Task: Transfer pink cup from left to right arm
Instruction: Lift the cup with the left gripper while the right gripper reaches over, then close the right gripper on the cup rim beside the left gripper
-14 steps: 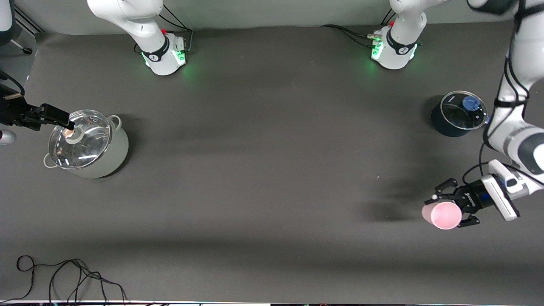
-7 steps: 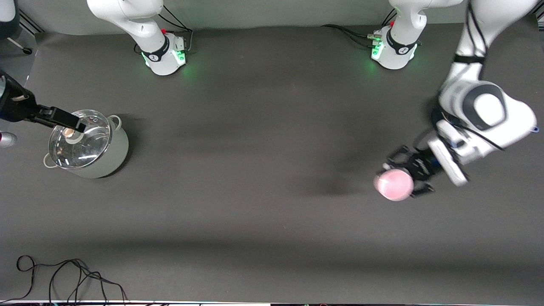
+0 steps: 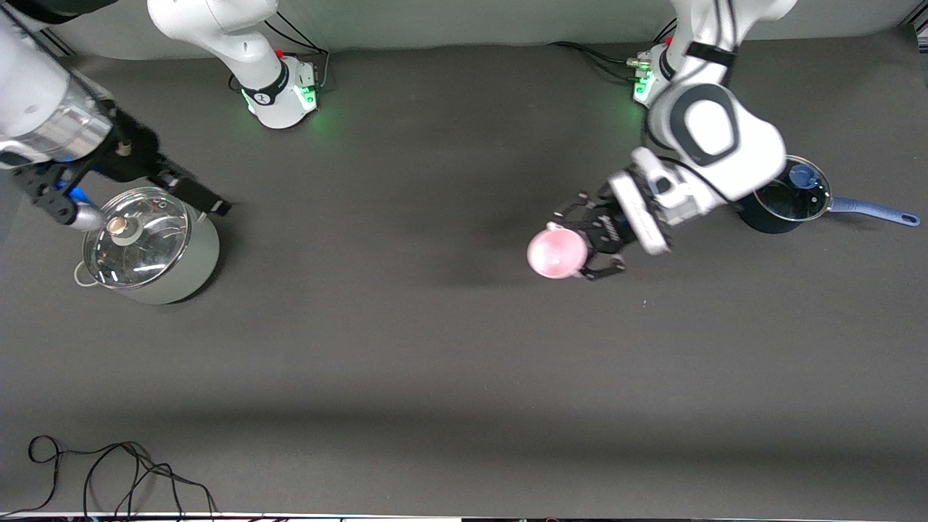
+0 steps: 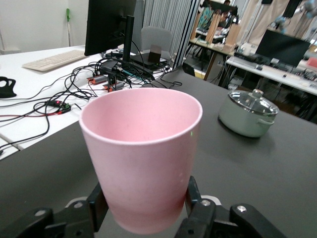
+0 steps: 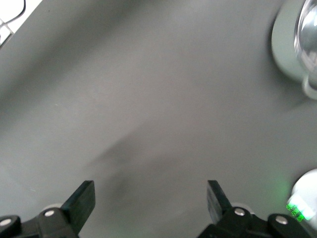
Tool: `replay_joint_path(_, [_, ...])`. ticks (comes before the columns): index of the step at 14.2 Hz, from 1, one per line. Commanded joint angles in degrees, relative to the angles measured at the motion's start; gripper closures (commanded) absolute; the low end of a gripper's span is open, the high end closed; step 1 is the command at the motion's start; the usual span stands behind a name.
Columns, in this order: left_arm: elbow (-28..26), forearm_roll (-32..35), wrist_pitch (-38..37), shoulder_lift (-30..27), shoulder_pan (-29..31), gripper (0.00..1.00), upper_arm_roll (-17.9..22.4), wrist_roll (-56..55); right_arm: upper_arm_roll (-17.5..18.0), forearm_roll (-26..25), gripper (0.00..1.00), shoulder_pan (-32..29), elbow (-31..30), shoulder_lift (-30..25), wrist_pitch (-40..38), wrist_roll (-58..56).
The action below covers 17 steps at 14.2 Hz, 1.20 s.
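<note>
On my screens the dark grey tabletop [image 3: 435, 348] stretched wide. My left arm, white with dark-grey joints and a boxy white wrist block [image 3: 707, 148], reached out over the middle of the tabletop. My right arm, white with a shiny silver wrist [image 3: 43, 123], hung above its own end of the tabletop. Beneath it sat the pale green pot with a glass lid [image 3: 148, 246], and toward the left arm's end stood the dark blue saucepan with a glass lid and blue handle [image 3: 786, 194].

The left gripper [image 3: 591, 239] hovered over the bare tabletop, its black fingers [image 4: 198, 206] pinching the small pale-pink tapered plastic cup [image 3: 557, 251] near its base, cup held upright in the air with its mouth open upward. The right gripper [image 5: 151, 198] hung beside the green pot, its black fingers [image 5: 79, 201] spread wide with nothing between them, well apart from the cup.
</note>
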Motion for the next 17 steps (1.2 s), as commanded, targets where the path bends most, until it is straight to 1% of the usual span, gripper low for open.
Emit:
replay_joint_path(1, [4.59,-3.03,9.95,0.96,-8.79,0.89,1.04,-0.20,-0.61,1.89,0.01,4.23,6.52,4.93,-0.67,13.53])
replay_joint_path(2, [5.21,-3.57,10.67,1.40,-10.12,0.89,1.04,-0.20,-0.61,1.80,0.02,5.73,8.46,6.51,-0.67,18.36])
replay_joint_path(5, [9.59,-3.75,18.56,3.41,-14.78,0.89,0.78,-0.28,-0.61,1.80,0.01,10.13,13.47,11.35,-0.58,30.68])
replay_joint_path(7, [12.67,-3.75,21.04,5.87,-16.46,0.89,0.78,-0.55,-0.61,1.63,0.01,13.46,15.32,12.50,-0.32,35.71])
replay_joint_path(9, [13.65,-3.83,22.27,6.85,-16.81,0.89,0.26,-0.64,-0.61,1.71,0.01,15.14,16.64,12.94,0.56,36.34])
replay_joint_path(12, [13.83,-4.27,23.15,6.85,-16.90,0.89,-0.44,-0.64,-0.52,3.20,0.00,17.16,19.10,13.12,1.08,36.60])
replay_joint_path(14, [13.92,-4.54,23.51,6.85,-16.90,0.88,-0.54,-0.64,-0.52,3.29,0.00,19.01,19.20,13.21,2.84,36.17])
replay_joint_path(17, [14.09,-4.63,24.04,6.85,-16.99,0.88,-0.80,-0.64,-0.52,3.38,0.00,22.25,19.37,15.92,4.95,35.99])
